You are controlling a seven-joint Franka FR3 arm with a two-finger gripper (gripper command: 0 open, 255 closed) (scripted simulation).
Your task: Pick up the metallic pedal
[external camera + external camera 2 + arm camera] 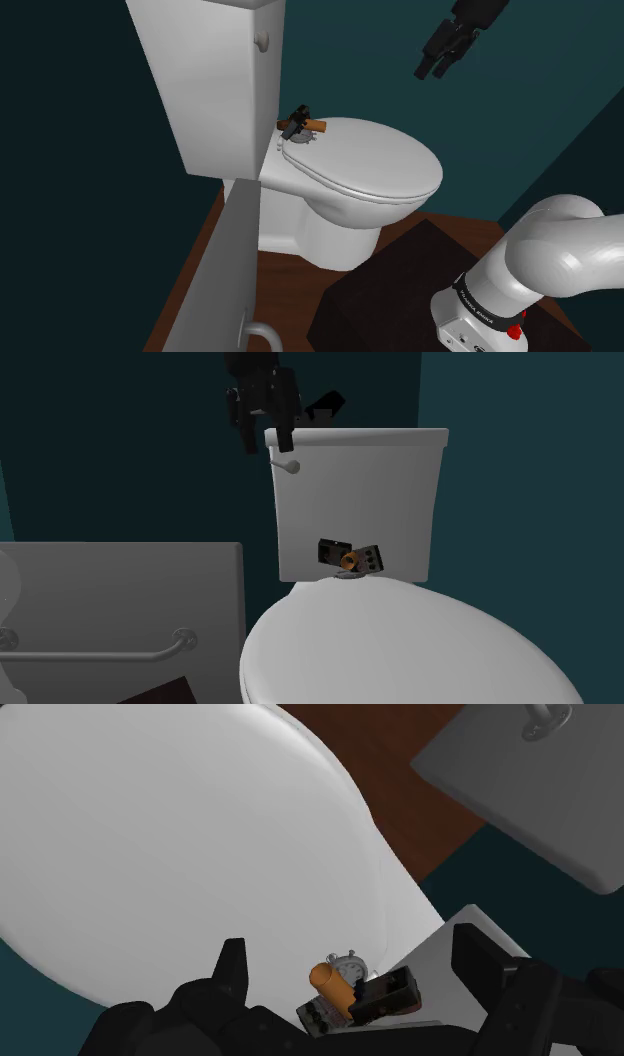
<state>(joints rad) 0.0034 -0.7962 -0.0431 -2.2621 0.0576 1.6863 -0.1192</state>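
One small pedal (302,128) (350,559) (355,994), black blocks joined by an orange cylinder over a grey disc, lies at the back of the white oval toilet lid (370,165) (400,652) (150,834). It sits just before the white tank (210,80) (360,492), centre-left in the shoulder view. The all-black gripper (432,70) (266,437) (355,966) hangs at that view's upper right, well above the pedal, fingers spread apart, clasping nothing.

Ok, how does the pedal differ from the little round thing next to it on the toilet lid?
The pedal is dark and blocky with an orange cylinder; the round piece is plain grey. The pedal stands taller; the round piece lies low and flat. Both sit at the back of the toilet lid, close to the tank.
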